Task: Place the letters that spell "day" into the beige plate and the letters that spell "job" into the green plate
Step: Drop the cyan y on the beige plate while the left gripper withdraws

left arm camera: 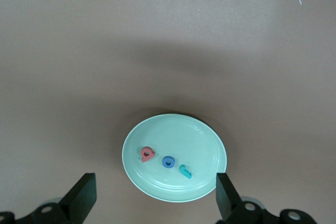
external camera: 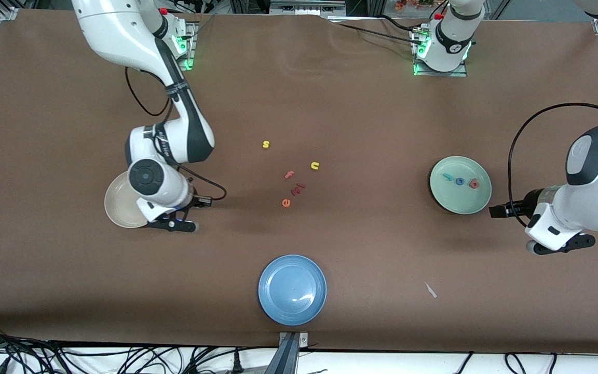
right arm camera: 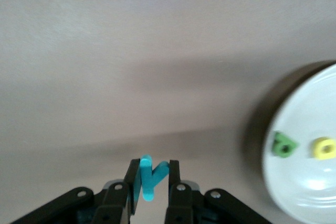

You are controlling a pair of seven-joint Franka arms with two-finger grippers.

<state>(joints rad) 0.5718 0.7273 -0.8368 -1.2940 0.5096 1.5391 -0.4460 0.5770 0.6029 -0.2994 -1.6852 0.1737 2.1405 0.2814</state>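
Looking down on a brown-covered table point(external camera: 299, 104) filling the front view. Pinching the teal "y" point(right arm camera: 149, 177) upright between the closed-down fingers of the right gripper point(right arm camera: 152, 169), with the letter caught across its two arms at the fingertips and its tail pointing back. Hovering over bare cloth just beside the beige plate point(external camera: 120, 210), at mid-height of the front view toward the right arm's end, not over the dish itself. Already showing the yellow "a" point(right arm camera: 324, 149) and the green letter point(right arm camera: 284, 145) side by side in that plate. Waiting with the left gripper point(external camera: 561, 244) spread wide and holding nothing, near the green plate point(external camera: 460, 200), which is carrying the teal "j" point(external camera: 448, 177), blue "o" point(external camera: 460, 182) and red "b" point(external camera: 474, 184). Risking, probably, a drop short of the rim if letting go here, leaving the "y" on the cloth. Risking, too, the light foam twisting in so shallow a pinch, clinging to one pad on release, or bouncing out. Possibly nudging the rim while coming in low, and so scattering the two letters inside.
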